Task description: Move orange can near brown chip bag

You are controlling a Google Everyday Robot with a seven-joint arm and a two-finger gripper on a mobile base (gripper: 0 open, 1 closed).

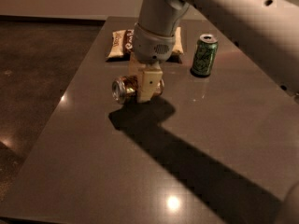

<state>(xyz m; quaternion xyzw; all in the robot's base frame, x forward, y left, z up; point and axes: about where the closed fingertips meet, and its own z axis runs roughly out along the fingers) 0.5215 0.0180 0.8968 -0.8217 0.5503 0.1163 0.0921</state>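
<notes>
Low over the table (88, 167), the gripper (141, 87) gripped the orange can (121, 88) sideways, silver top facing the camera. Just behind it lay the brown chip bag (119, 43); a green can (204, 55) stood farther off to one side.

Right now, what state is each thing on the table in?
orange can: on its side, clamped in the hand.
hand: shut on the orange can, mid-table.
brown chip bag: lying flat, partly hidden behind the arm.
green can: upright, standing free, right of the chip bag.
</notes>
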